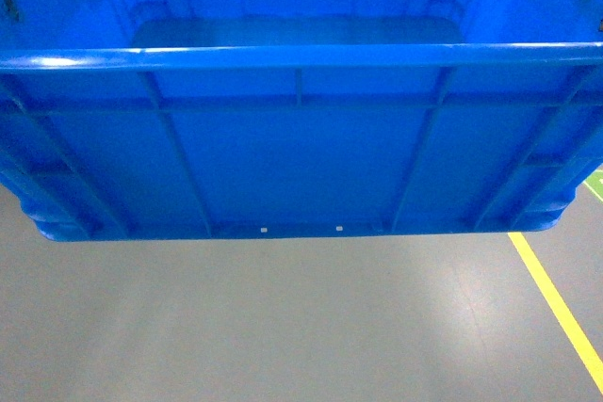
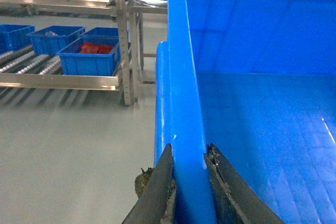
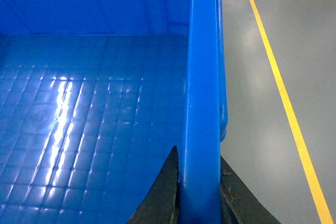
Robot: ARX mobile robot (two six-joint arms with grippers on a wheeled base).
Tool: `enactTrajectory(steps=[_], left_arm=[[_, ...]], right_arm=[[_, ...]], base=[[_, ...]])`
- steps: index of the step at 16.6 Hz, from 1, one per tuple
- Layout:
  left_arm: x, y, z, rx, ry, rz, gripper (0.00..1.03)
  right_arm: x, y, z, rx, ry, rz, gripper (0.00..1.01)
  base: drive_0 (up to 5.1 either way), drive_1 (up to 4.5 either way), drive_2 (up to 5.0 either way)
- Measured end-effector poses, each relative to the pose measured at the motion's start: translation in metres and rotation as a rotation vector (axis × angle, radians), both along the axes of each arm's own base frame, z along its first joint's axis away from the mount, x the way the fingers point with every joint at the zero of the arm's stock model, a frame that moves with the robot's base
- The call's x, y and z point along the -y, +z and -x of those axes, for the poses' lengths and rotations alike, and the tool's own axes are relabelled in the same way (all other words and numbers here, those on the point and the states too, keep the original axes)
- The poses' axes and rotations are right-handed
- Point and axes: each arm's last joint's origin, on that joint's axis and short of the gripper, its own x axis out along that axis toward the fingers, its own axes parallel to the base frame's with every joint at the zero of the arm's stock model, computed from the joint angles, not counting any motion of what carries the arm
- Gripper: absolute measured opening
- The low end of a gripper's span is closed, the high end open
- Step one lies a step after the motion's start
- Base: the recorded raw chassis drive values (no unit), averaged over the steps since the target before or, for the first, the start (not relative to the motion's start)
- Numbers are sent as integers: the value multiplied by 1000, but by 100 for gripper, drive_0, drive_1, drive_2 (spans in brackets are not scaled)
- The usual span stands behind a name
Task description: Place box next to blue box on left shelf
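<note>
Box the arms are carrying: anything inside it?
Nothing shows inside the box: both wrist views see only bare gridded floor. The near corners, behind the left fingers and right fingers clamped on its side walls, fall outside view.

The box (image 1: 301, 138) fills the upper part of the head view, held above the floor (image 1: 283, 327), with a floor line (image 1: 556, 303) running along its right side. The left hand (image 2: 189, 182) straddles the box's left wall, one finger inside and one outside; the right hand (image 3: 198, 192) straddles the right wall the same way. To the left of the box, across open floor, stands the left shelf (image 2: 63, 80), with smaller crates (image 2: 86, 56) sitting side by side on its rollers (image 2: 31, 66) behind the front rail.
</note>
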Motion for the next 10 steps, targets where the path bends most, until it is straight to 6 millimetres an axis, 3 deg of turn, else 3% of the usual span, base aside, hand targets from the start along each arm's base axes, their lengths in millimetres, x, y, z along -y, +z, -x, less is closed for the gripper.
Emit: enactTrajectory(steps=[10], left_arm=[[0, 0, 0, -2, 0, 2, 10]], right_arm=[[0, 0, 0, 0, 1, 0, 10]], base=[[-3, 421, -427]])
